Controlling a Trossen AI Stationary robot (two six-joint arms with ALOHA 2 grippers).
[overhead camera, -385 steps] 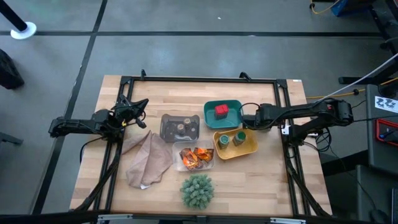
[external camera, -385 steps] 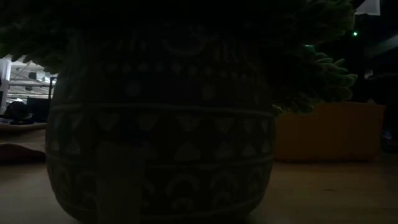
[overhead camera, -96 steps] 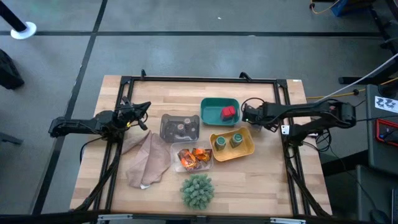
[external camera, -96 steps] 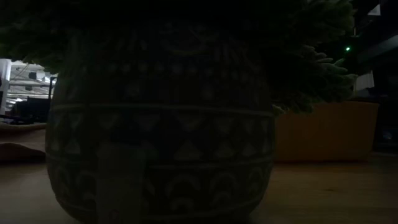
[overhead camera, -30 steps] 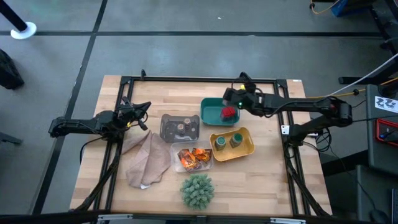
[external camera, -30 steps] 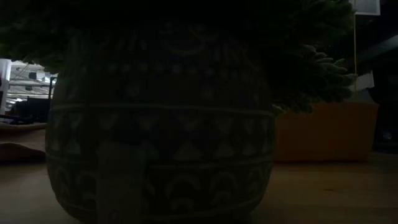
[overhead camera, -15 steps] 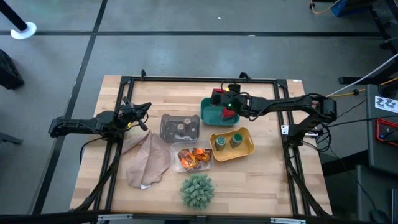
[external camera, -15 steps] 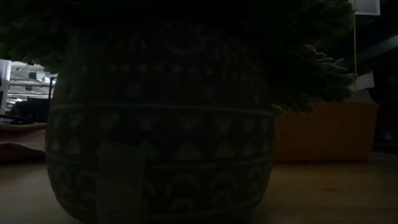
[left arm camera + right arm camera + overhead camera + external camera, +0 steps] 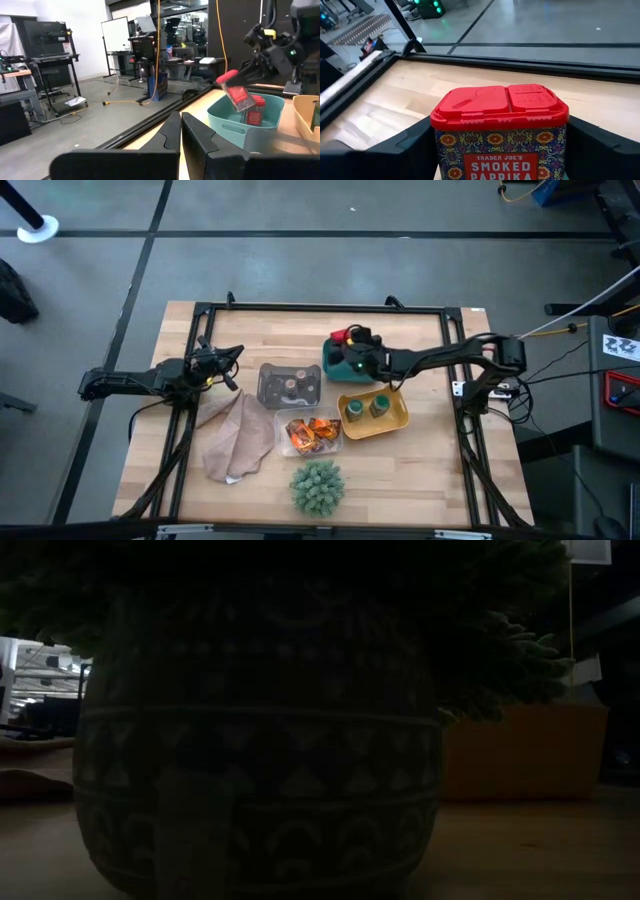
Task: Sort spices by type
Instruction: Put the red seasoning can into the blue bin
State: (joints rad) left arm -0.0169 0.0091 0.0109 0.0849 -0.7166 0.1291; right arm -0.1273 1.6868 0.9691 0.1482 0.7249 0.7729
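Note:
My right gripper [image 9: 343, 341] grips a red tub [image 9: 340, 337] and holds it above the far left part of the teal tray [image 9: 372, 372]. A second red tub [image 9: 255, 113] stands in that tray [image 9: 235, 127]. Two green jars [image 9: 368, 407] stand in the yellow tray [image 9: 400, 418]. Two tiny jars [image 9: 292, 384] sit in the grey tray [image 9: 270, 390]. Orange sachets [image 9: 313, 432] lie in the clear tray. My left gripper [image 9: 232, 352] waits shut at the table's left, touching nothing. My right gripper pinches the red tub between its two fingers [image 9: 402, 147], one on each of two opposite side walls [image 9: 437, 146] below the red lid [image 9: 499, 101]. The fingers reach in from the table's right, slanting a little down. The tub [image 9: 238, 95] hangs tilted, clear of the tray.
A brown cloth [image 9: 238, 438] lies at the near left. A spiky green plant [image 9: 318, 486] in a patterned pot [image 9: 260, 750] stands at the near edge and fills the low view. A black frame [image 9: 320, 308] runs around the table.
My right gripper has carried the red tub toward the table's left, across the teal tray to its far left part, and has risen. It has rolled on the way. The trays and the tub in the teal tray have stayed put.

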